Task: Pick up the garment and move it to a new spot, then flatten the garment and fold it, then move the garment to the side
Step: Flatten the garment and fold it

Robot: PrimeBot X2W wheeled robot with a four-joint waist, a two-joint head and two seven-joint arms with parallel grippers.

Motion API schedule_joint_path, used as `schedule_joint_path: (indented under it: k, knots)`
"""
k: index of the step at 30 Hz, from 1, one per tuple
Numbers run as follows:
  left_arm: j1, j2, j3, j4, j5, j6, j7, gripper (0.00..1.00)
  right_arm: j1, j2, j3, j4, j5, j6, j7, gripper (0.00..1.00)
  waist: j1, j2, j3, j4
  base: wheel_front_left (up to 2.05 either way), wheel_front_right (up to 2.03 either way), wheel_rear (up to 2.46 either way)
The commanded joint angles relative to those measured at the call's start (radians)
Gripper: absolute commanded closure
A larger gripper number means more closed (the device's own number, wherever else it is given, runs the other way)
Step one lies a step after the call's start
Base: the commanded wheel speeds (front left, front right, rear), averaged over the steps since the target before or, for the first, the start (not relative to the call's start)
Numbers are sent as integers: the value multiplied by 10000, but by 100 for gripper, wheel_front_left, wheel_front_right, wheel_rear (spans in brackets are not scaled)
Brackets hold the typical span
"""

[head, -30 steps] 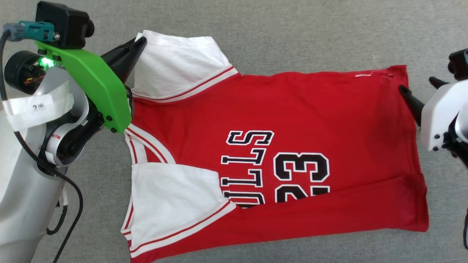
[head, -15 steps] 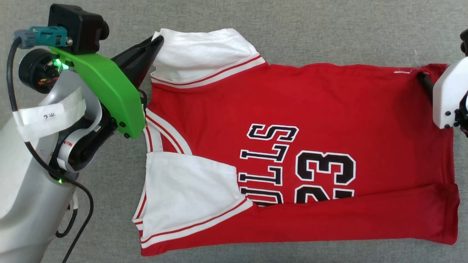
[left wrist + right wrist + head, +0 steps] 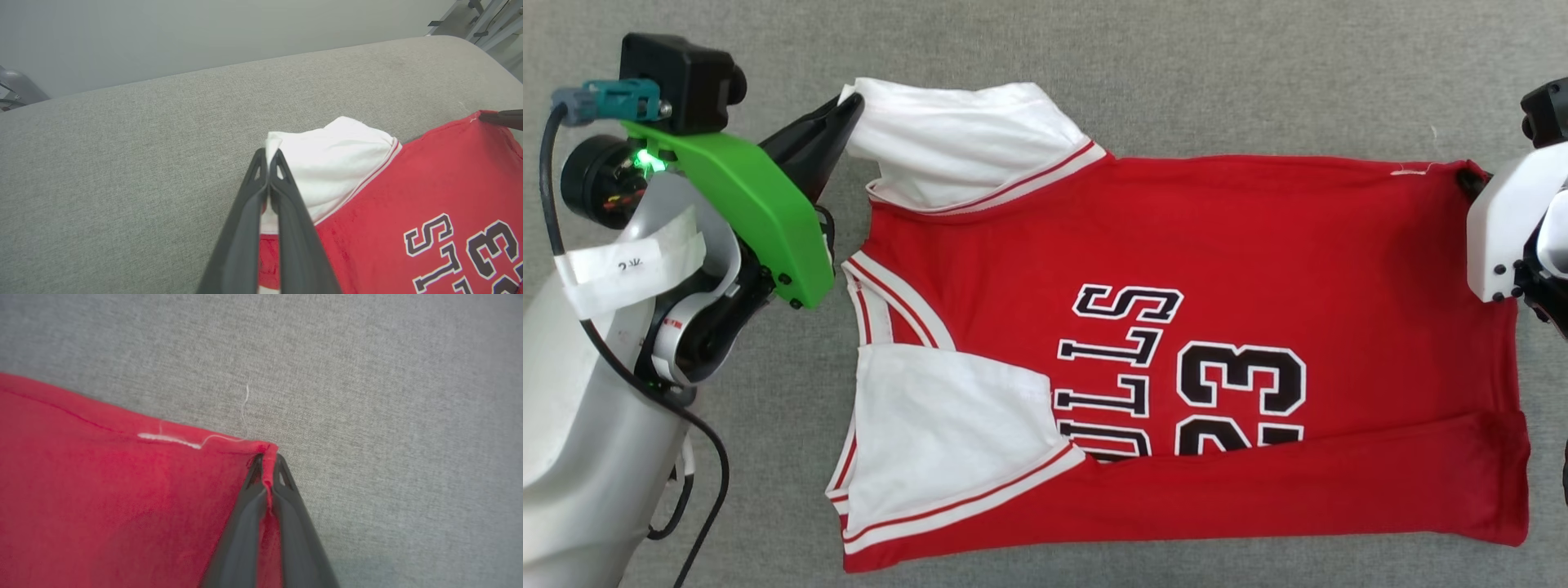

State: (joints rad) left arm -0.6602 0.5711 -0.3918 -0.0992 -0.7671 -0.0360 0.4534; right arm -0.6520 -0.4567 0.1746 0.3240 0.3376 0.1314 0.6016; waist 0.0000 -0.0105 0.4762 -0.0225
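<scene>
The garment (image 3: 1258, 245), a red jersey with white sleeves and black "23" lettering, lies spread on the grey cushion, its near long edge folded over the lettering. My left gripper (image 3: 849, 102) is shut on the far white sleeve's edge (image 3: 327, 163), lifting it slightly; its fingers (image 3: 269, 163) pinch the cloth. At the far hem corner (image 3: 267, 451) my right gripper (image 3: 267, 461) is shut, red cloth pinched between its dark fingers; in the head view its tips (image 3: 1470, 178) sit at that corner.
The grey upholstered surface (image 3: 1176, 65) extends around the garment. Its far edge curves down toward a pale wall (image 3: 204, 32) in the left wrist view. A loose white thread (image 3: 245, 404) lies beyond the hem corner.
The right gripper has closed on the hem corner; it stood open over it before. The left gripper still holds the sleeve. The head view has shifted between frames.
</scene>
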Motion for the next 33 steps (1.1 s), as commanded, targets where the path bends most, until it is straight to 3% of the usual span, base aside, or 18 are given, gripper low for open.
schedule_joint_path:
  k: [1,9,16,24,33]
  knots:
    - [232,-62,75,120,14,47,-174,100,159,-6,-64,126,-43,-7,-253,100,0,105,-371,-77,0,0,0]
    - [1083,-100,65,601,-87,128,-593,100,967,134,-398,-66,362,-7,-1446,100,0,105,-1461,-183,0,0,0]
    - [2140,-102,97,208,-428,390,-646,100,2318,-86,-410,-683,882,-7,-2181,100,0,105,-2160,-80,0,0,0]
    - [3457,165,45,-516,-564,820,-500,100,3580,-366,-428,-1334,1478,-7,-2802,100,0,105,-2514,9,0,0,0]
    - [5135,58,-210,-882,-1061,1154,-429,100,4746,-955,-154,-1830,1900,-7,-3198,100,0,105,-2710,152,0,0,0]
